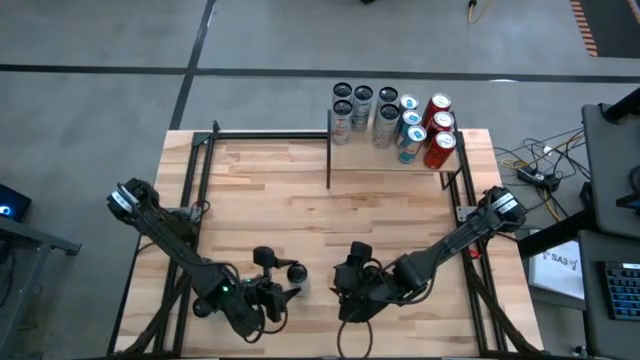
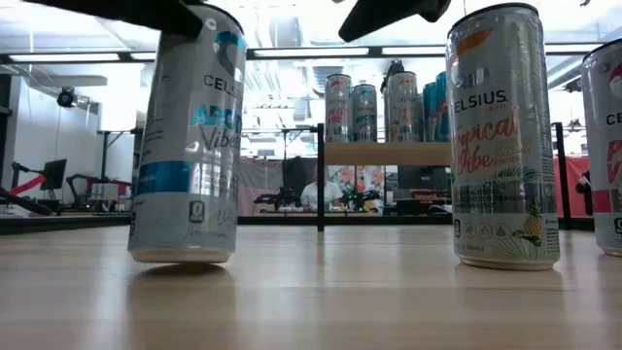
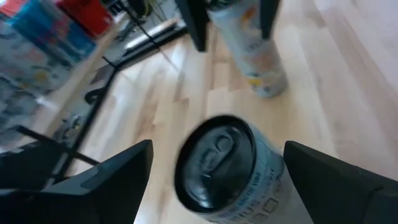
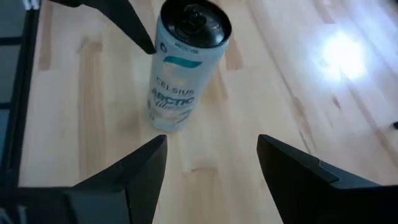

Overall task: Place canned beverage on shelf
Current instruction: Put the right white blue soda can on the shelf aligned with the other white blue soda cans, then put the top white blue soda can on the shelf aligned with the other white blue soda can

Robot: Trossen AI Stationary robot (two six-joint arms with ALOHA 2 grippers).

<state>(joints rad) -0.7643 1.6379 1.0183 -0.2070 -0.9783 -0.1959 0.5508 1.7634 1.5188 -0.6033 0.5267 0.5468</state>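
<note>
Two tall Celsius cans stand on their bases near the table's front edge. The blue-and-white Arctic can (image 2: 185, 136) sits between the fingers of my open left gripper (image 3: 217, 146), with a gap showing on each side of its dark top (image 3: 214, 165). To its right stands the Tropical can (image 2: 501, 136). My right gripper (image 4: 211, 140) hangs open above the table just left of the Tropical can, facing the Arctic can (image 4: 183, 68), with nothing between its fingers. The shelf (image 1: 365, 150) is at the back of the table and carries several cans (image 1: 395, 120).
A third can with pink print (image 2: 610, 146) stands at the right of the Tropical can. Black metal frame rails (image 1: 200, 180) run along the table's left and right sides. Bare plank tabletop (image 1: 300, 200) lies between the grippers and the shelf.
</note>
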